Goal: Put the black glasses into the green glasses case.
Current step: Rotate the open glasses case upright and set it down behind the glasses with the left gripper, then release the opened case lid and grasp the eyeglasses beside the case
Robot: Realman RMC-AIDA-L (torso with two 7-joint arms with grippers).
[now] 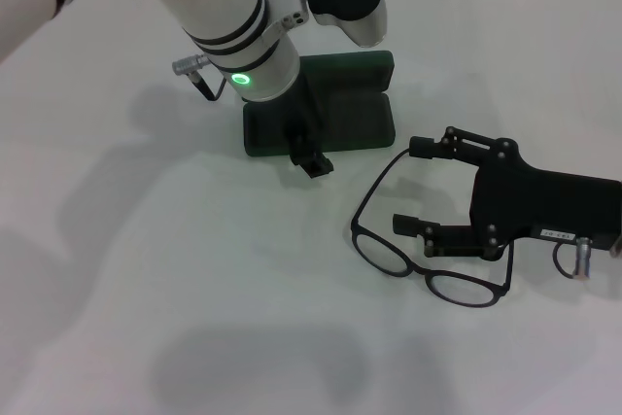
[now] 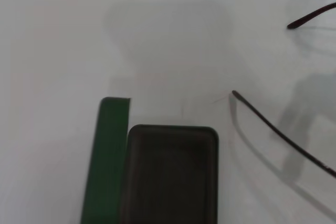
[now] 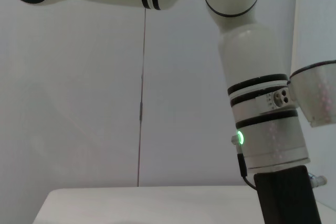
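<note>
White table (image 1: 117, 269): green glasses case (image 1: 340, 109) open, empty; black glasses (image 1: 418, 264) beside.

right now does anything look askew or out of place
Nothing stands out: the dark green hard glasses case lies open under the left gripper, and the thin black-framed glasses sit unfolded by the right gripper.

The green glasses case (image 1: 330, 109) is lying open behind the black glasses (image 1: 413, 264), which seem to be sitting right of it on the table (image 1: 146, 289).
</note>
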